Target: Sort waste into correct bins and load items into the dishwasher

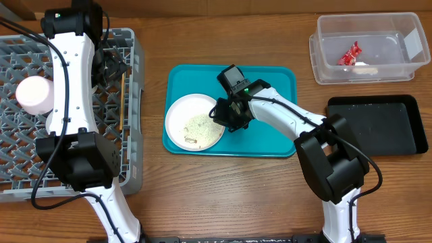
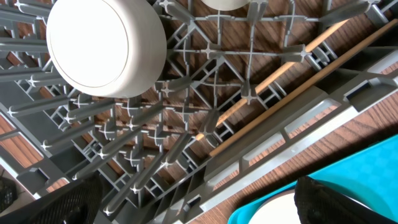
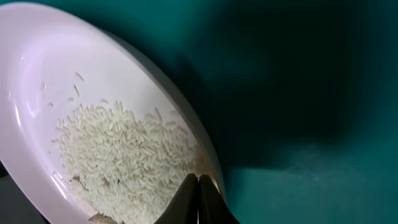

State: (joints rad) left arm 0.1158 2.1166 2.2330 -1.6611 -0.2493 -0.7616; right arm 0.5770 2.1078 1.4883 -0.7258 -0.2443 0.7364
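The white plate with rice crumbs lies on the teal tray. My right gripper is shut at the plate's right rim, fingertips pressed together on the edge. My left gripper is open and empty above the right side of the grey dish rack. The pink bowl sits upside down in the rack and looks pale in the left wrist view. Wooden chopsticks lie along the rack's right wall. The red wrapper lies in the clear tub.
The teal tray lies mid-table. The black tray lies at the right, below the clear tub. Another pale dish shows at the top edge of the left wrist view. Bare wood surrounds the tray.
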